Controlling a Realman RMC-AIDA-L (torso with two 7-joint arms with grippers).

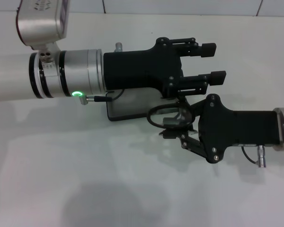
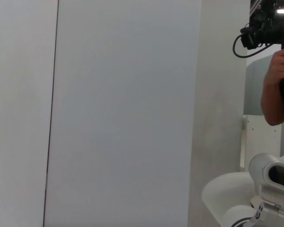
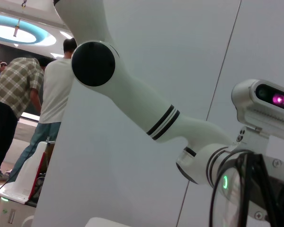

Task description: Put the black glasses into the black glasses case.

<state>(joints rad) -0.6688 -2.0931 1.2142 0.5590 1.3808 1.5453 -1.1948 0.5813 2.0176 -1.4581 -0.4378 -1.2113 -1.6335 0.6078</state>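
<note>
Head view: we look down on a white table (image 1: 85,189) where our two arms meet near the middle. Our left arm reaches in from the left, and its left gripper (image 1: 213,62) points to the right with its two black fingers (image 1: 209,48) spread apart, holding nothing. Under that gripper lies the black glasses case (image 1: 128,106), mostly hidden; we see only part of a flat grey surface with a dark rim.

Our right arm comes in from the right. The right gripper (image 1: 173,126) points left and is clenched on the black glasses (image 1: 168,116), pinching them at the frame. One rounded lens sits over the right end of the case, just below the left gripper. We cannot tell whether the glasses touch the case or are held slightly above it.

Left wrist view: we see plain white wall panels (image 2: 123,113) and, at the far edge, a person's arm (image 2: 277,87) holding a dark device.

Right wrist view: the thin black frame of the glasses shows close to the camera, with our left arm's white links (image 3: 142,111) behind it and two people (image 3: 38,99) standing in the background.
</note>
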